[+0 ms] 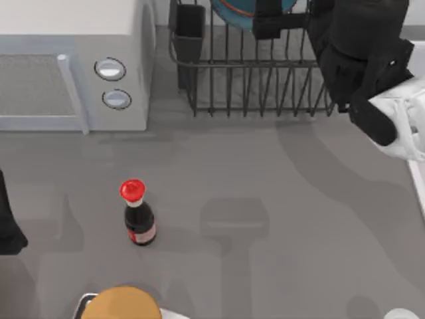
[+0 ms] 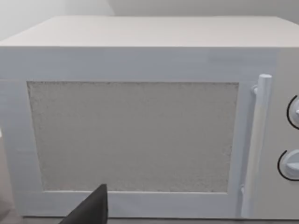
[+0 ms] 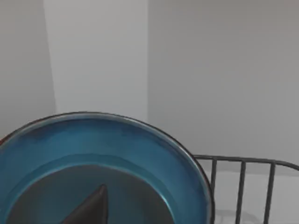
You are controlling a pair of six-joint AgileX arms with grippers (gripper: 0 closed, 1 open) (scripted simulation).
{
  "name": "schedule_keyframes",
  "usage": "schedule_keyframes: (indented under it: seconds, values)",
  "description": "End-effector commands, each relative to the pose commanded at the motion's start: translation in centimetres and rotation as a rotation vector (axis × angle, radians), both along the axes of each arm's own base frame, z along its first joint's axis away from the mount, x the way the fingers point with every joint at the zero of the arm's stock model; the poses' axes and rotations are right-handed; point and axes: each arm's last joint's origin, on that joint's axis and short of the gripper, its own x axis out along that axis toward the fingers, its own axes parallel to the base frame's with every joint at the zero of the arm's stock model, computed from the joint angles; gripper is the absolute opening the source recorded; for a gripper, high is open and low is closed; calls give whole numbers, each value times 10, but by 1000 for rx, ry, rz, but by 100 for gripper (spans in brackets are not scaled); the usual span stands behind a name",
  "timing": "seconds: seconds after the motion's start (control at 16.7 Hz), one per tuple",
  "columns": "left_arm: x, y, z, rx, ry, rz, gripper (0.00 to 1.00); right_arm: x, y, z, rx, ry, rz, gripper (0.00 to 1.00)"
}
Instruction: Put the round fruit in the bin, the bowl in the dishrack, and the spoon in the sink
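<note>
right gripper (image 1: 269, 23) over the dishrack (image 1: 252, 86), grip state cannot be told | blue bowl (image 3: 103, 163) above the rack, at the gripper | likely rigid, glossy (slippery); best pinched at rim | left arm idles beside microwave (image 2: 140, 116)

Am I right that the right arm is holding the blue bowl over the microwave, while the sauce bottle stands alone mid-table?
Not quite: the bowl is over the dishrack, not the microwave, as the top view shows. The bottle does stand mid-table.
</note>
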Motion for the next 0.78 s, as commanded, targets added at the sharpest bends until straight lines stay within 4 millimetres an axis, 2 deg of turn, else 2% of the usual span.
schedule_keyframes:
  seconds: [0.18, 0.36, 0.48, 0.6, 0.78]
  values:
    - [0, 0, 0, 0, 0, 0, 100, -42, -56, 10, -9, 41, 36, 100]
    - [0, 0, 0, 0, 0, 0, 100, -104, -112, 11, -8, 65, 56, 100]
    - [0, 0, 0, 0, 0, 0, 100, -148, -141, 1, -3, 63, 56, 100]
    - [0, 0, 0, 0, 0, 0, 100, -186, -162, -16, 2, 48, 46, 100]
    - [0, 0, 0, 0, 0, 0, 100, -222, -181, -46, 7, 20, 15, 100]
